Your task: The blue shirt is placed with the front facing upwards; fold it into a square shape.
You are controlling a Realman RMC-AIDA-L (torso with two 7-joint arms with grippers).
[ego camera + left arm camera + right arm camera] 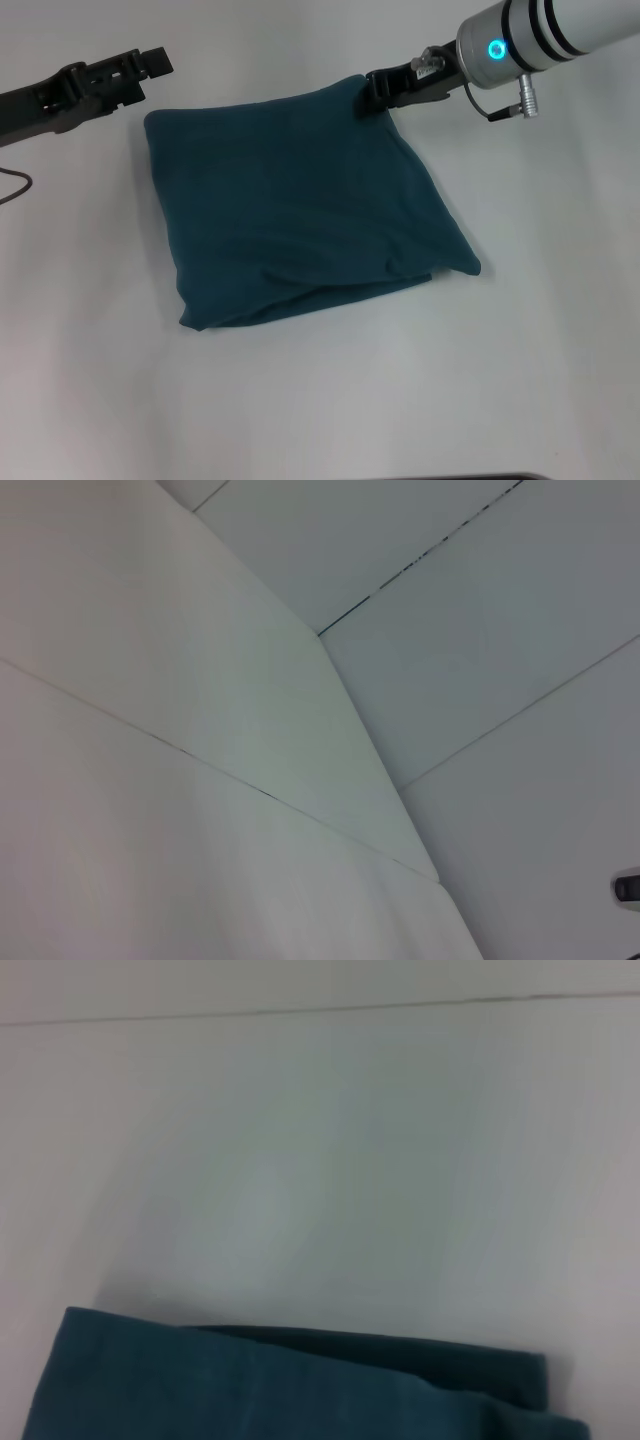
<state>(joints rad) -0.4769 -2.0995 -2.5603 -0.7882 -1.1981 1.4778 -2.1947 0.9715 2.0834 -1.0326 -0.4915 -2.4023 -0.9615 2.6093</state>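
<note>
- The right pincer (372, 95) sat at the far right corner of the blue shirt (300, 200), its dark fingers touching the cloth there; whether they clasped the fabric or merely rested on it could not be told.
- The left pincer (150, 64) hung over bare surface just beyond the shirt's far left corner, apart from the cloth; its fingers stood wide.
- The head view alone showed the whole shirt: folded to a rough square in the middle of the white tabletop (540, 380), plain side up, layers showing along the near edge.
- The right wrist view showed only a folded edge of the shirt (300, 1390) with stacked layers, and pale surface beyond it.
- The left wrist view showed no cloth, only pale panels (200, 730) meeting at thin dark seams.
- The tabletop was white and plain; a dark cable (12, 187) curved in at the left edge.
- Open surface lay on every side of the shirt, widest on the near side.
</note>
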